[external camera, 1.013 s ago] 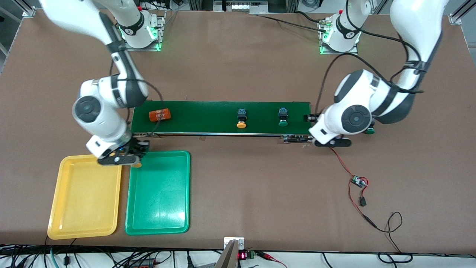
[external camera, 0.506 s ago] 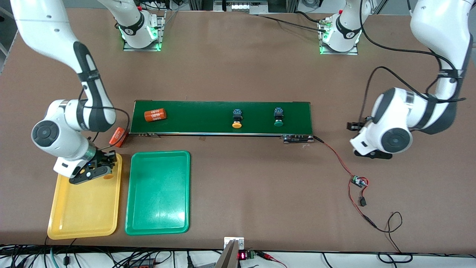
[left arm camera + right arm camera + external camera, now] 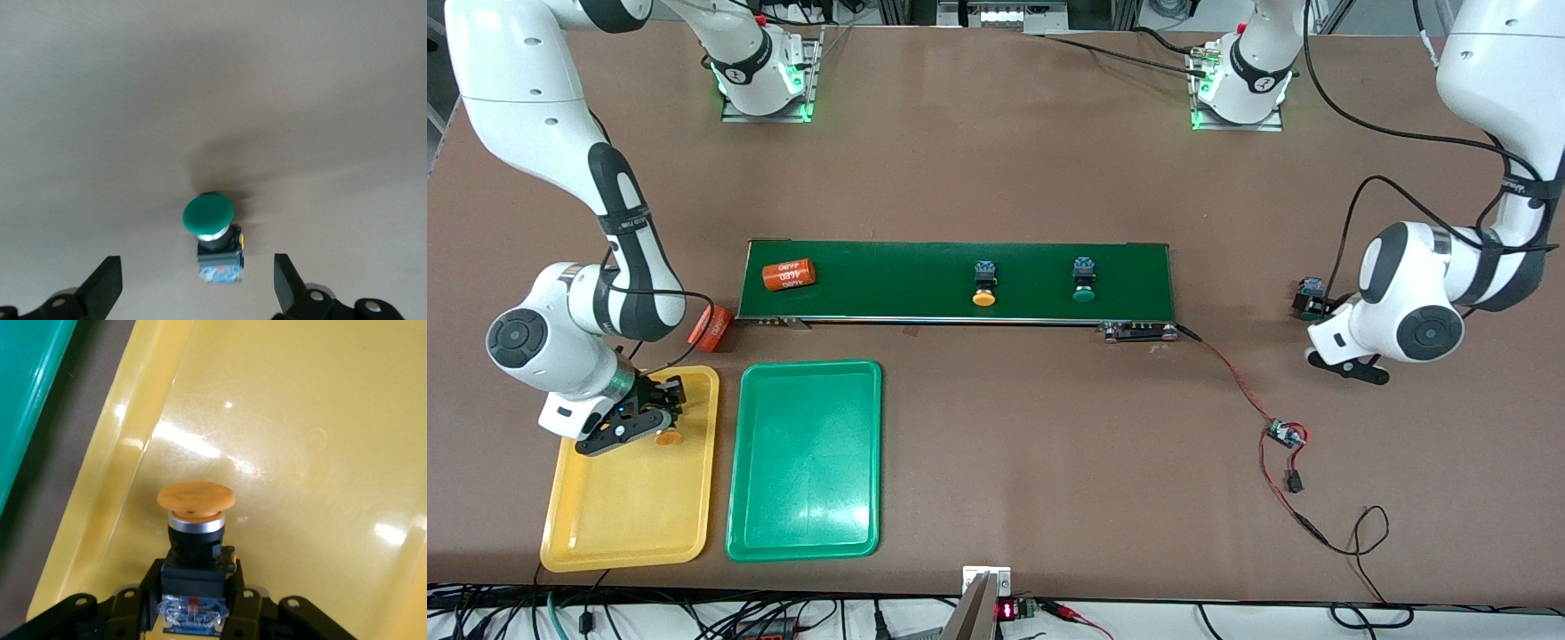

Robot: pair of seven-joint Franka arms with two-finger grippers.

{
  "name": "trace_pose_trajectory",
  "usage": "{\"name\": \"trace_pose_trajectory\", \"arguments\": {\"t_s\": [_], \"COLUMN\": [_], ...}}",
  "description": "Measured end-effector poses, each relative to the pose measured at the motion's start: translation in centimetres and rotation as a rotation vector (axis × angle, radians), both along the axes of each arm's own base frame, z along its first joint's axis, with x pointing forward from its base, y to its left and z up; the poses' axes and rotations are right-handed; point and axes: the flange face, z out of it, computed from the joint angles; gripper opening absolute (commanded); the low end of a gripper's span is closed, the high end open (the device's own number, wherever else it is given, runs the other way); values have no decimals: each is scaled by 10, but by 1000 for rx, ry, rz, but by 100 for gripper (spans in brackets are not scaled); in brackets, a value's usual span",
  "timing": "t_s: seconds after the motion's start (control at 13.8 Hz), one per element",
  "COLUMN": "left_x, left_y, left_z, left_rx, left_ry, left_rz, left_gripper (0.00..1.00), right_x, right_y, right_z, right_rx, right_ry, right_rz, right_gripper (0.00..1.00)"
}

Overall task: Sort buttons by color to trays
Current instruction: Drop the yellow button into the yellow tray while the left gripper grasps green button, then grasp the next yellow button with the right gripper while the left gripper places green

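So the right gripper (image 3: 193, 603) is clamped on a yellow-orange button (image 3: 195, 520), body pinched between its fingers and cap sticking out past the tips, over the yellow tray (image 3: 631, 498) next to the green tray (image 3: 805, 462). The left gripper (image 3: 198, 287) is spread wide over bare table with a green button (image 3: 210, 227) lying between its fingers, untouched. Two more buttons, one yellow-orange (image 3: 984, 284) and one green (image 3: 1084, 280), sit on the conveyor belt (image 3: 907, 267).

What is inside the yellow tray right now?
Over the yellow tray, the right gripper is shut on a yellow-orange button. The tray floor under the gripper is covered; the rest looks bare. Whether the button touches the floor cannot be told.
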Motion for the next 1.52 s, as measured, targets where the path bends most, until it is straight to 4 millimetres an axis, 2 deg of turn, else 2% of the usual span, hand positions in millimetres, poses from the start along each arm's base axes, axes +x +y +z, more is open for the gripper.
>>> {"name": "trace_pose_trajectory", "arguments": {"t_s": [0.07,0.22,0.29,0.36,0.43,0.58,0.72,0.8,0.94,1.09,1.16,1.3,1.37,1.45,1.52], "left_x": [-8,-21,-28,-34,-40,-45,-45,-45,-47,-49,-46,-25,-11,1,8], "left_y": [-1,0,4,8,12,16,16,16,17,17,16,4,-10,-27,-46], "left_z": [-10,-29,-37,-44,-48,-52,-49,-47,-44,-38,-28,11,35,56,71], "left_rx": [-10,-25,-29,-33,-33,-33,-32,-31,-25,-28,-33,-36,-46,-69,-95], "left_ry": [-5,-25,-32,-35,-32,-25,-30,-33,-20,30,62,97,93,81,67], "left_rz": [-4,-7,-3,1,6,13,12,11,15,51,75,86,81,84,95], "left_gripper": [100,100,94,78,57,39,31,30,29,29,29,29,29,29,29], "right_x": [0,1,2,3,4,4,0,-4,-18,-44,-60,-93,-108,-123,-134], "right_y": [1,3,4,3,3,6,17,31,82,161,202,281,315,343,361], "right_z": [-1,0,1,4,10,37,84,109,150,176,182,181,176,170,165], "right_rx": [5,11,13,18,24,39,75,93,114,111,101,75,63,52,45], "right_ry": [-1,-5,-8,-11,-2,43,69,81,126,183,208,234,239,242,243], "right_rz": [-1,-2,-3,-7,-12,-16,-32,-62,-163,-286,-342,-434,-461,-473,-479], "right_gripper": [100,100,100,100,100,100,100,100,100,100,100,100,100,100,100]}}
